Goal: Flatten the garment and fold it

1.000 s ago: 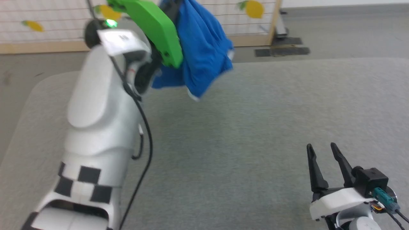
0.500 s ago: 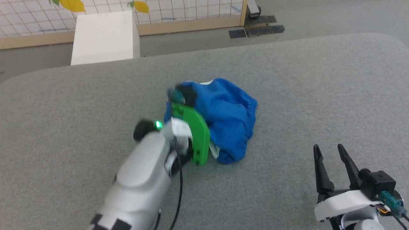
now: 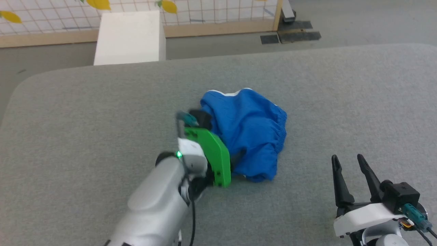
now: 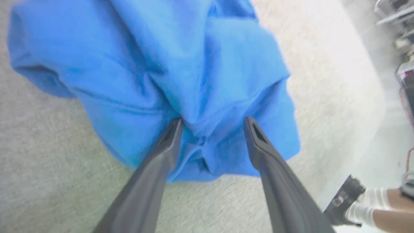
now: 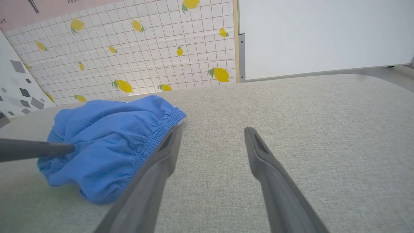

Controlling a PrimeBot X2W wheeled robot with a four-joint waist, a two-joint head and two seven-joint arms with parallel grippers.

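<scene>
Grey tabletop (image 3: 341, 102) under crumpled garment (image 3: 249, 130)

**A robot test lab, dressed with a mock wall**

A grey fabric-covered table (image 3: 341, 95) is spread beneath the right gripper (image 5: 212, 129). Beyond its fingertips, a freestanding panel (image 5: 145, 48) printed with lemon tiles is set up beside a plain white board (image 5: 323, 35). Bare grey floor (image 3: 368, 17) is seen farther off.
</scene>
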